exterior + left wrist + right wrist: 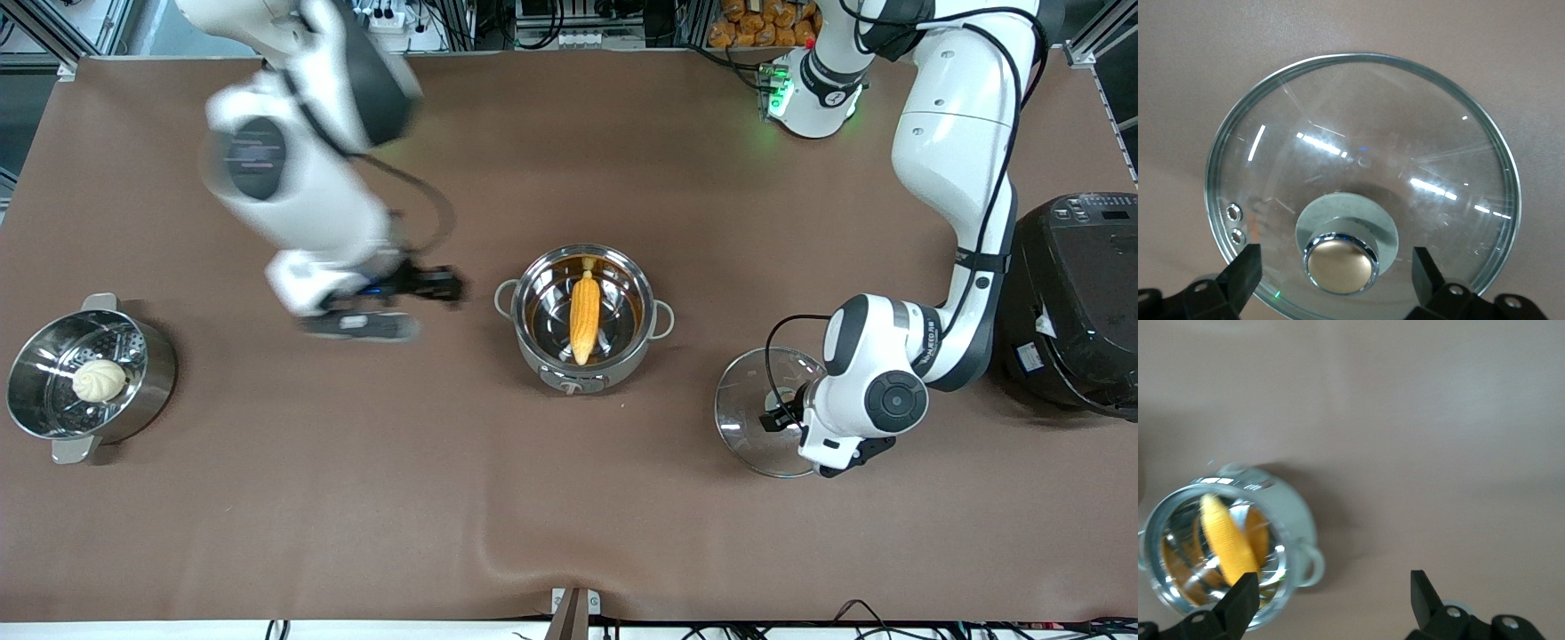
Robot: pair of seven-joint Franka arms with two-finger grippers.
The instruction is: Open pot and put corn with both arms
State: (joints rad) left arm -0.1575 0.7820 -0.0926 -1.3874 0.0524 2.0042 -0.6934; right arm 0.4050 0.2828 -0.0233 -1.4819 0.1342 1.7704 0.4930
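Note:
The steel pot (622, 363) stands uncovered in the middle of the table, with the yellow corn cob (584, 316) lying inside it. Its glass lid (747, 391) lies flat on the table beside it, toward the left arm's end. My left gripper (787, 413) hangs over the lid; in the left wrist view the lid (1365, 147) fills the frame, and the gripper (1337, 275) is open, its fingers either side of the tan knob (1341, 263) without touching it. My right gripper (427, 289) is open and empty over bare table beside the pot. The right wrist view (1335, 597) shows the pot (1295, 520) and corn (1228, 540).
A steel steamer pot (151, 373) holding a white bun (98, 380) stands at the right arm's end. A big black rice cooker (1076, 302) stands at the left arm's end, close to the left arm's elbow. A brown cloth (356, 498) covers the table.

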